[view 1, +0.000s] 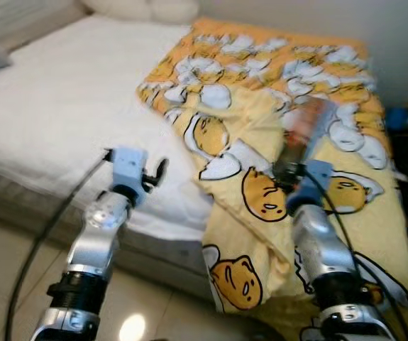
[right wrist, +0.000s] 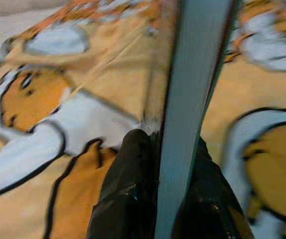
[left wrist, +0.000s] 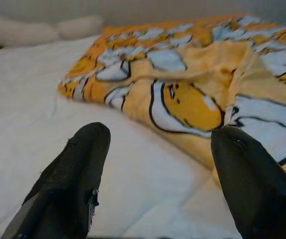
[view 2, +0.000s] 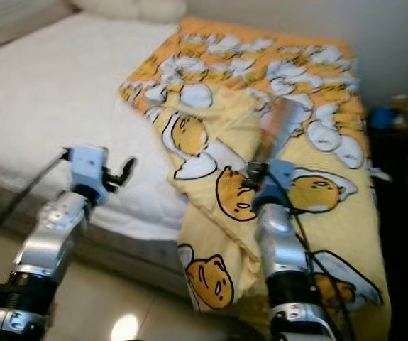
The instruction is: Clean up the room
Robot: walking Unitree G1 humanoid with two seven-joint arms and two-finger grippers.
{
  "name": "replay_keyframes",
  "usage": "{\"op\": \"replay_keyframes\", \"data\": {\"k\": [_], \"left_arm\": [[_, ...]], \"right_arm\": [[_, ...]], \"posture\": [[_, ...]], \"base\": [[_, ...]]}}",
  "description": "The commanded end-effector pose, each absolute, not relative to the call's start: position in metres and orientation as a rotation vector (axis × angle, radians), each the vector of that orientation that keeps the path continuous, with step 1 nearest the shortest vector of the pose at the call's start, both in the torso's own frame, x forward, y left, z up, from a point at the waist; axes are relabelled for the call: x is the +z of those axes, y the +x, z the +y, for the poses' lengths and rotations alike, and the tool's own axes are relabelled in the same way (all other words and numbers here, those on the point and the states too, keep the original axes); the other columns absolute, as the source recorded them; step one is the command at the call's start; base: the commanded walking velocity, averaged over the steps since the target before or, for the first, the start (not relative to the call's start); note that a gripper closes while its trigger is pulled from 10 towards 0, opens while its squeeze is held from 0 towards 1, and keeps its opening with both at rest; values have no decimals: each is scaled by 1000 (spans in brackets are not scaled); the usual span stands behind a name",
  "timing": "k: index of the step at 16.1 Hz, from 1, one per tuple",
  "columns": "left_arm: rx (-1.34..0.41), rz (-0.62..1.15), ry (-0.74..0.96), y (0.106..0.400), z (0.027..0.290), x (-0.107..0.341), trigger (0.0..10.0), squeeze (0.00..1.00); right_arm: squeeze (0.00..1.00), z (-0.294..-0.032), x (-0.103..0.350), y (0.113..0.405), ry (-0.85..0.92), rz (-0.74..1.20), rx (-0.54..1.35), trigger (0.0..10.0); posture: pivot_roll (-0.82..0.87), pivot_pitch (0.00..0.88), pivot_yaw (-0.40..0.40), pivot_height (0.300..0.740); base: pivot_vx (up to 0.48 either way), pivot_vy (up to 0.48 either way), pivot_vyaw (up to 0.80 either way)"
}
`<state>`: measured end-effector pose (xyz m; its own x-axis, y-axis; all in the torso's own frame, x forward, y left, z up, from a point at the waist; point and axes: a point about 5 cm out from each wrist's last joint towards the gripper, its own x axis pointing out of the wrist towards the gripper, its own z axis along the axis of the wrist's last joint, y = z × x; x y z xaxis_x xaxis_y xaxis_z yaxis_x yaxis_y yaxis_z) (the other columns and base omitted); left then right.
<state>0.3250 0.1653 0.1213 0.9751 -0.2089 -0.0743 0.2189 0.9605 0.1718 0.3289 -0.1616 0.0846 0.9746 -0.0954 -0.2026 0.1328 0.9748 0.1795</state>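
Over the yellow cartoon-print blanket at about 1 o'clock, the right gripper pinches a thin book edge-on. At 10 o'clock, the left gripper hovers spread above the white mattress.

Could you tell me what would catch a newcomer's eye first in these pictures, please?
The bright yellow cartoon-print blanket stands out first, spread over the right side of the white bed and hanging over its near edge. Next comes the right tool, shut on a thin flat book held above that blanket. The left tool hovers open over the bare white sheet.
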Motion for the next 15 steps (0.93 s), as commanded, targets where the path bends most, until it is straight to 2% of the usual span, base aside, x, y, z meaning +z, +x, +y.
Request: {"op": "replay_keyframes", "data": {"k": [1,12,15], "left_arm": [[-189,57,196,326,175,123,10000,0],[-176,75,224,328,185,122,10000,0],[-173,86,230,330,186,121,10000,0]], "right_arm": [[0,-151,95,333,200,148,-80,10000],[0,-145,96,335,213,150,-63,10000],[0,-144,98,337,207,143,-51,10000]], "posture": [[-12,0,8,740],[8,0,8,740],[9,0,6,740]], "base": [[0,330,-800],[0,345,-800],[0,378,-188]]}}
